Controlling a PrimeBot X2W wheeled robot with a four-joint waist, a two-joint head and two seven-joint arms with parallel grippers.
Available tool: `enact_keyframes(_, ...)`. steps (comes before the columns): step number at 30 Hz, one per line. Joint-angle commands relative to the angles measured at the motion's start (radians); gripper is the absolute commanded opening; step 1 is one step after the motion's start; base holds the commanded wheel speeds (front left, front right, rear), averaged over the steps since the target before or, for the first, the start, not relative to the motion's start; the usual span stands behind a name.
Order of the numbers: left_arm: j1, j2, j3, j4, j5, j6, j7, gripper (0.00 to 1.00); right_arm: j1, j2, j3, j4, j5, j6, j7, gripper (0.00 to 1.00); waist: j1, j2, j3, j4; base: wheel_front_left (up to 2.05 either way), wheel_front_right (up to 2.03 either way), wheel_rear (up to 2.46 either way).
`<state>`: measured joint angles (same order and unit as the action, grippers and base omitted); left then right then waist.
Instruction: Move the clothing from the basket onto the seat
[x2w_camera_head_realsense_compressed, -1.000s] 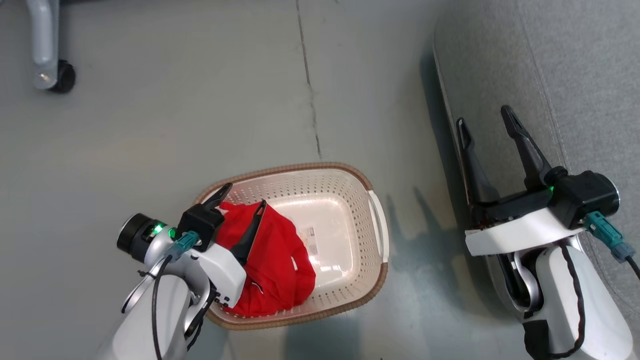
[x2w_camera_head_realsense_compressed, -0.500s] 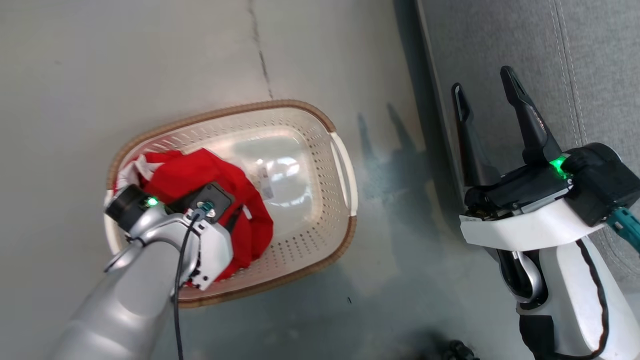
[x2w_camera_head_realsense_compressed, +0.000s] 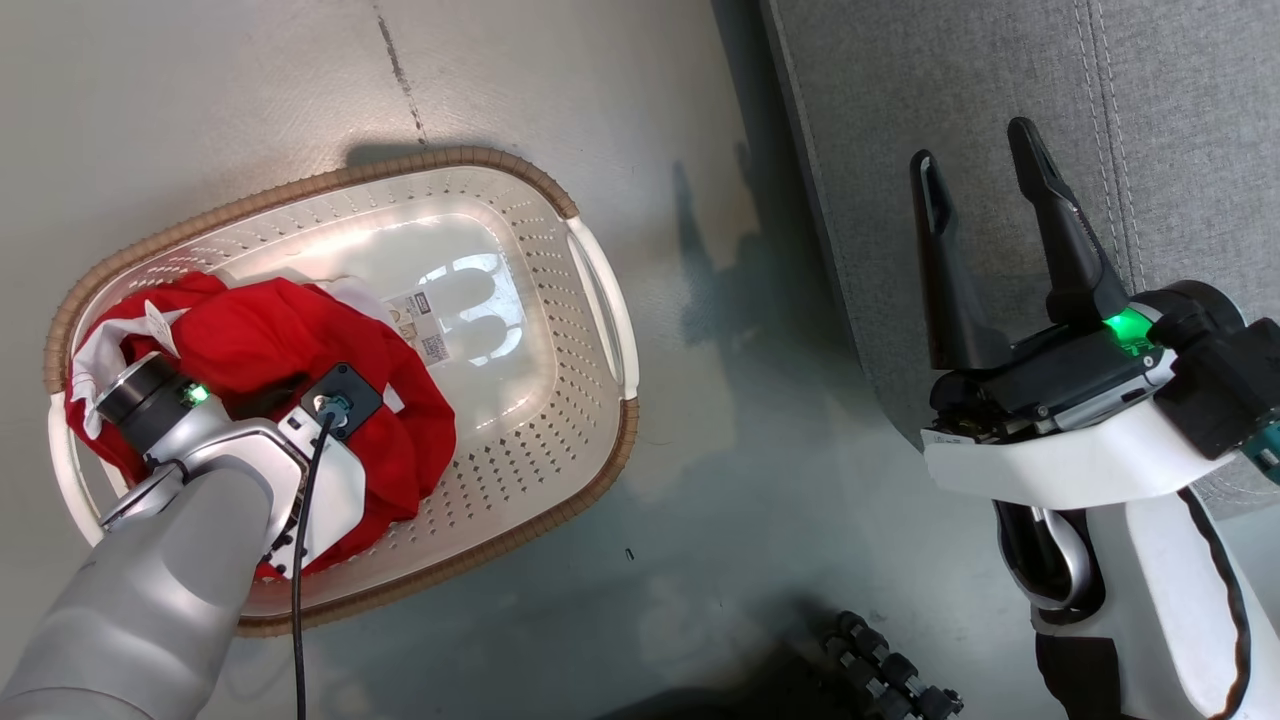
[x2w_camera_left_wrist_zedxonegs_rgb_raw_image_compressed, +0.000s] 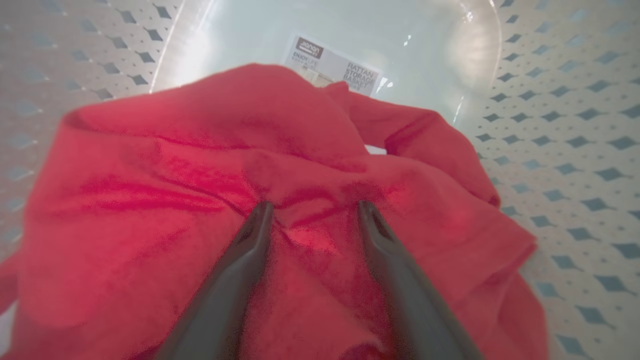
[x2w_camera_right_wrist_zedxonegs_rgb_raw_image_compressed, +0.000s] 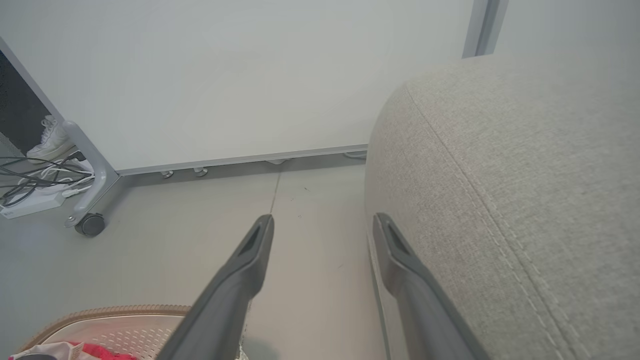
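Since a second ago the head camera has swung, and the left arm has gone from hovering above the basket (x2w_camera_head_realsense_compressed: 530, 440) to reaching down into it. The left gripper (x2w_camera_left_wrist_zedxonegs_rgb_raw_image_compressed: 315, 207) has its fingers apart, tips pressed into the red clothing (x2w_camera_head_realsense_compressed: 260, 340). A ridge of fabric sits between them, not yet pinched. The right gripper (x2w_camera_head_realsense_compressed: 972, 143) is wide open and holds nothing, hanging over the edge of the grey sofa (x2w_camera_head_realsense_compressed: 950, 80).

The basket stands on a smooth pale grey floor (x2w_camera_head_realsense_compressed: 200, 100) crossed by a thin dark seam (x2w_camera_head_realsense_compressed: 400, 70), near the sofa's side but apart from it. The clothing is bunched at the basket's left end, white trim showing at its edge. The other end is bare, with a label sticker (x2w_camera_head_realsense_compressed: 420, 320) on the glossy bottom.

The left wrist view gives the contact that the head view hides under the wrist housing, and it shows the diamond-shaped holes of the basket wall. The right wrist view takes in the room. It shows a white wall panel (x2w_camera_right_wrist_zedxonegs_rgb_raw_image_compressed: 250, 75), a grey frame leg on a black castor (x2w_camera_right_wrist_zedxonegs_rgb_raw_image_compressed: 90, 225), loose cables (x2w_camera_right_wrist_zedxonegs_rgb_raw_image_compressed: 30, 170), a white shoe (x2w_camera_right_wrist_zedxonegs_rgb_raw_image_compressed: 47, 140) and the sofa's rounded, stitched corner.
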<state>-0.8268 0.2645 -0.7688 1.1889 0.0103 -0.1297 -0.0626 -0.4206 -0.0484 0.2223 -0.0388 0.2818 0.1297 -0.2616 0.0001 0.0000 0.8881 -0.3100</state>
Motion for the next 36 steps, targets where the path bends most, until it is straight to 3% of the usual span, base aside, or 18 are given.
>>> enact_keyframes(1,-0.018,0.003,-0.001,0.012,-0.004,0.006,-0.021,0.0,0.002,-0.004,-0.008,-0.006,0.002,0.002,-0.004,1.0,-0.0001,0.0,0.0,0.001,0.0,0.0,0.0)
enact_keyframes(15,-0.001,-0.07,0.062,-0.029,-0.146,0.001,-0.186,0.0,0.013,-0.004,-0.043,0.041,-0.027,0.002,-0.004,1.0,-0.0001,0.0,-0.13,0.091,0.0,0.0,0.0)
enact_keyframes(27,0.167,-0.094,0.076,-0.379,-0.3,-0.001,-0.204,0.0,0.076,-0.005,-0.095,0.128,-0.095,0.002,-0.004,1.0,-0.0001,0.0,-0.348,0.218,0.0,0.0,0.0)
enact_keyframes(36,0.312,-0.086,0.171,-0.632,-0.363,0.019,-0.204,0.0,0.139,-0.005,-0.132,0.187,-0.127,0.002,-0.004,1.0,-0.0001,0.0,-0.505,0.29,0.0,0.0,0.0)
